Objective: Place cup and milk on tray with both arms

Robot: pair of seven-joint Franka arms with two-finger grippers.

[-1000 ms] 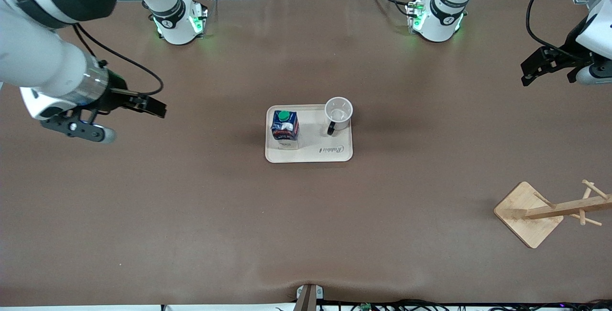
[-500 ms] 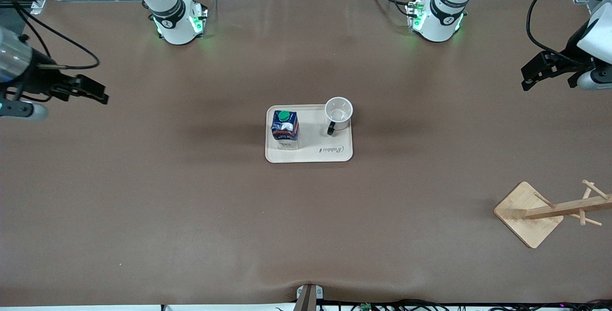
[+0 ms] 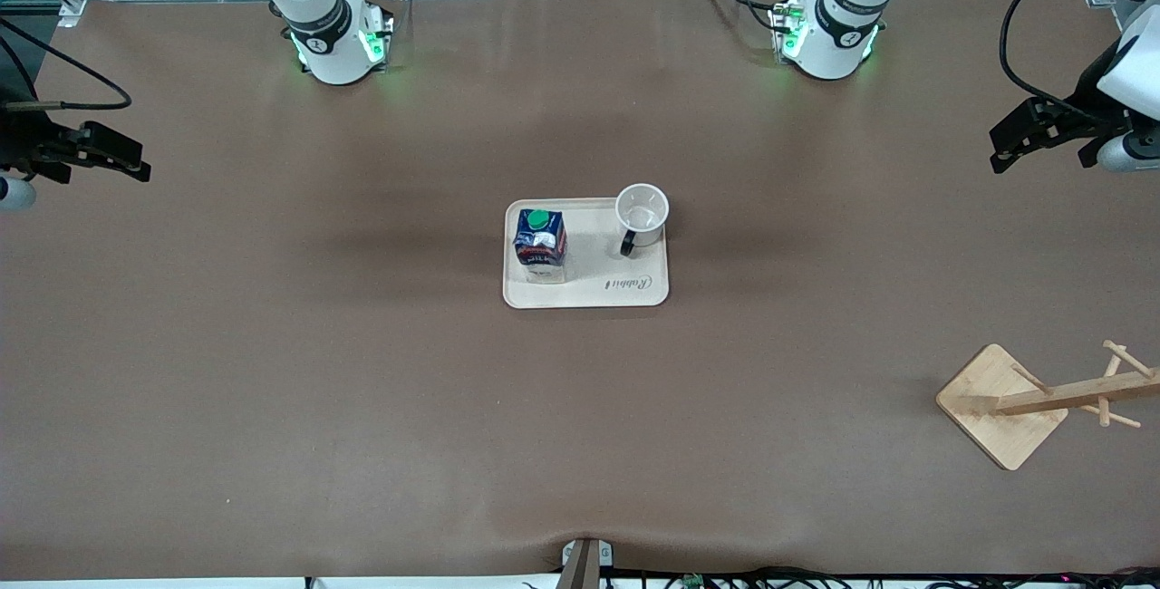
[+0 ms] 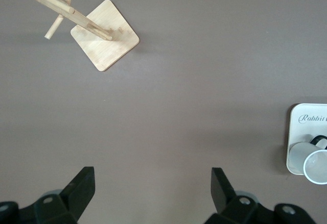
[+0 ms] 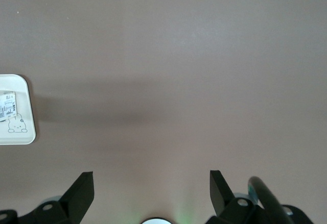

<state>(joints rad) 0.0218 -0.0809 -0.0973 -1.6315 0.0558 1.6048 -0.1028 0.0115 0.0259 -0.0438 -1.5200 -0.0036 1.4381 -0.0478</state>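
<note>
1. Left gripper [image 3: 1019,137] up in the air over the table's edge at the left arm's end — fingers [image 4: 82,185] spread wide, nothing between them.
2. Right gripper [image 3: 113,154] likewise aloft over the edge at the right arm's end, fingers [image 5: 84,188] parted and empty.
3. Tray [image 3: 589,290] flat near the middle of the table, well apart from both grippers.
4. Milk [image 3: 540,245] upright on the tray, toward the right arm's end of it, green cap on top.
5. Cup [image 3: 642,215] upright on the tray's corner toward the left arm's end and the bases' edge — mouth up, black handle turned toward the front camera.
6. Wooden rack [image 3: 1033,400] near the table's corner at the left arm's end, close to the front edge, standing upright with its square base flat on the table.
7. Both arm bases along the edge farthest from the front camera.
</note>
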